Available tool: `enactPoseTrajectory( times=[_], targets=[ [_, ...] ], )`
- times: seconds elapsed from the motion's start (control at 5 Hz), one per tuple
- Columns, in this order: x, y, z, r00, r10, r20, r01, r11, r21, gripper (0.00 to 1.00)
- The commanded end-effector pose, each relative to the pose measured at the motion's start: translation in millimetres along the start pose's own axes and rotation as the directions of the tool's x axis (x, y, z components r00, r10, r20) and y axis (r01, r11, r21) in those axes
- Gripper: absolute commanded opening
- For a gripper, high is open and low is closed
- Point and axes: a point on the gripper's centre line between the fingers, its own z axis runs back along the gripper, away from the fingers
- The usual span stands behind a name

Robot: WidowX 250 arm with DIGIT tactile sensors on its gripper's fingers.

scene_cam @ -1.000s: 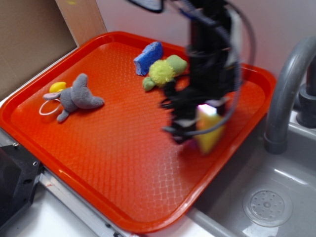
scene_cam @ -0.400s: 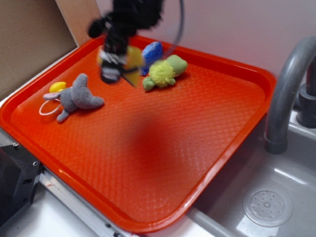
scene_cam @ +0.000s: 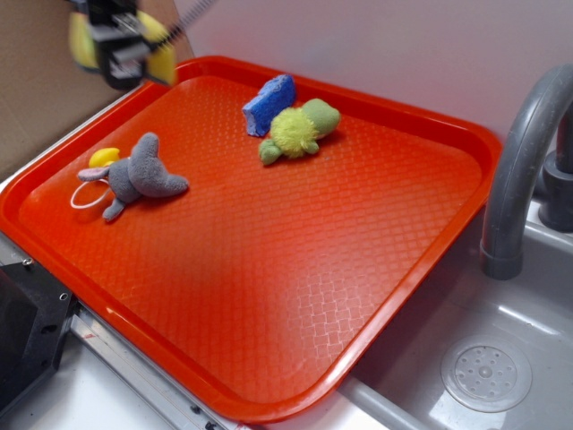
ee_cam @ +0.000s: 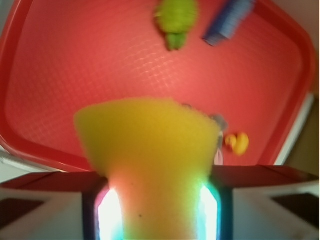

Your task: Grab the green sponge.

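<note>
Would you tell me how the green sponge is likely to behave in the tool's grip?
The green sponge looks like soft foam, so it probably squashes between the tool's fingers. Lifted clear of the tray, it seems light. Its rough surface likely resists slipping.

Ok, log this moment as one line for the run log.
gripper: shut on sponge | position: raised, above tray's far-left corner | on tray: blue sponge, green toy, grey toy
</note>
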Motion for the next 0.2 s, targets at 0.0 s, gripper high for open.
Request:
enactPoseTrajectory(
  times=[0.0],
  targets=[
    [-14.0, -33.0, 22.1, 0.984, 0.023, 0.177, -0.003, 0.994, -0.113, 0.00]
  ],
)
